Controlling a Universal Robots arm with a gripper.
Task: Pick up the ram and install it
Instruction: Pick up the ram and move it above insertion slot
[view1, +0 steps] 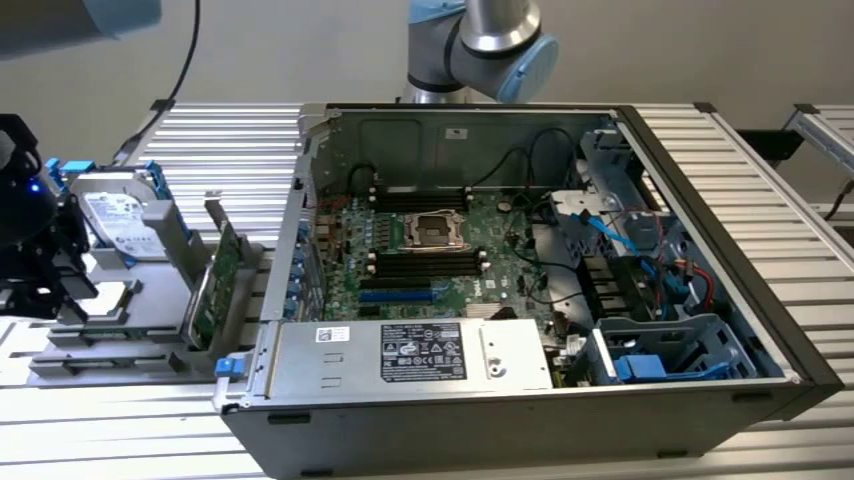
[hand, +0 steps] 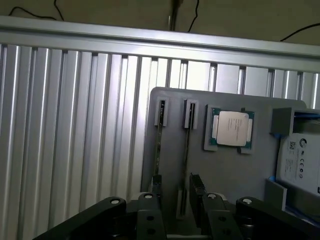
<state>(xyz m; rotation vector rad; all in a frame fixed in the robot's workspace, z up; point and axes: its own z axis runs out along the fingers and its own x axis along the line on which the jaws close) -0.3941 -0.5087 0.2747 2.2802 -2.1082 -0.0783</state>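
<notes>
Case: big open black-and-silver computer tower (view1: 467, 440) on the ribbed aluminium table (view1: 200, 130); green motherboard (view1: 350, 230) inside, black memory slots (view1: 424, 264) showing bare; well apart from the action.
Tray: flat grey plastic parts holder (hand: 225, 175), off to the exterior view's left of the tower; carries a silver hard drive with blue rails (hand: 300, 160), a square silver-capped processor chip (hand: 231, 128) and two sticks stood on edge.
Gripper: black two-fingered gripper (hand: 177, 186) hanging right over the holder; jaws apart, nothing clamped between them; seemingly straddling the near end of one stick.
Ram: long thin green circuit-board stick (hand: 186, 150), upright in grey end brackets on the holder, seen edge-on from the wrist; twin green stick (hand: 159, 150) just beside it, parallel.
Step, by the look of it: lining up for the grasp; pick not yet made.
Doing it well, as a judgement: centre the stick between the fingers; keep the pads flat to the board's faces; stay clear of the twin and the brackets; close gently, since a thin board flexes; pull straight out along the brackets to avoid binding.
</notes>
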